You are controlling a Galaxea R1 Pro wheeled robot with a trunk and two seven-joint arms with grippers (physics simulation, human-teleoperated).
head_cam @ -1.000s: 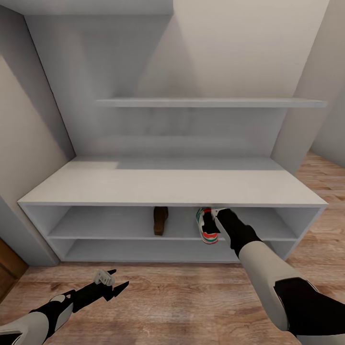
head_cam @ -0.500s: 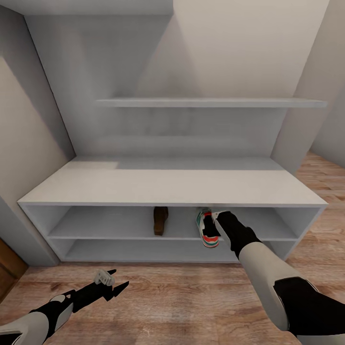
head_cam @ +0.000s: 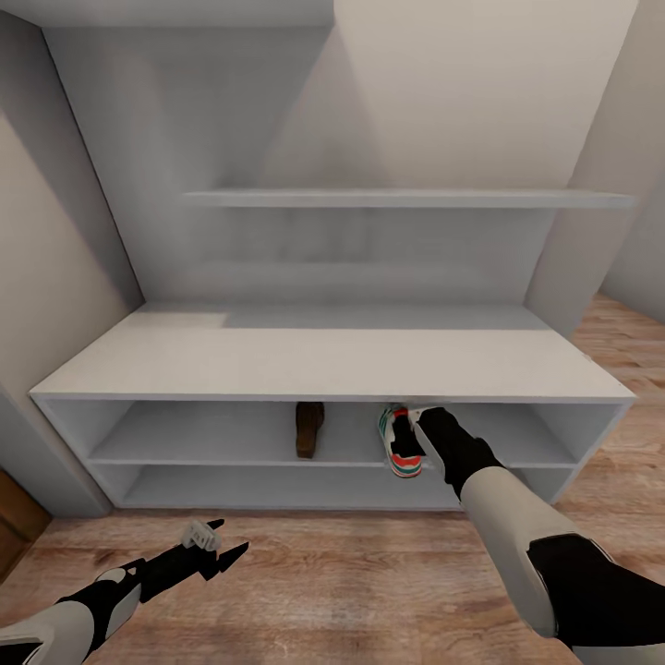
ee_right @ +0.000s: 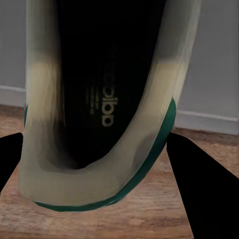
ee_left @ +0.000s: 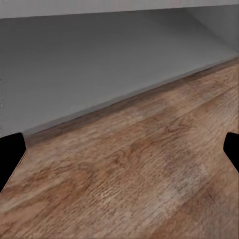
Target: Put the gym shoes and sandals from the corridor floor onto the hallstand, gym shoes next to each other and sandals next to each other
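Gym shoe (head_cam: 399,450) sits at the front edge of the upper open shelf of the shoe rack (head_cam: 332,362), heel pointing out toward the room and its long axis running front to back, with the toe end under the bench top. The right claw (head_cam: 417,434) is right on it, reaching in from the shoe's right side; from the right wrist view the two dark fingers (ee_right: 191,184) flank the shoe's opening and look pinched on it, though I can't see the contact itself. A brown sandal (head_cam: 309,428) lies on the same shelf, well to the left, also lengthwise front to back, with a clear gap between the two. What matters for the coming move, I'd say, is that the shoe lies straight ahead of the right claw and along the arm's own reach, so pushing it deeper or letting go and backing straight out should keep it square on the shelf. The left claw (head_cam: 218,547) hovers low over the wooden floor (head_cam: 351,591) in front of the rack, fingers spread and empty, far from either piece of footwear.
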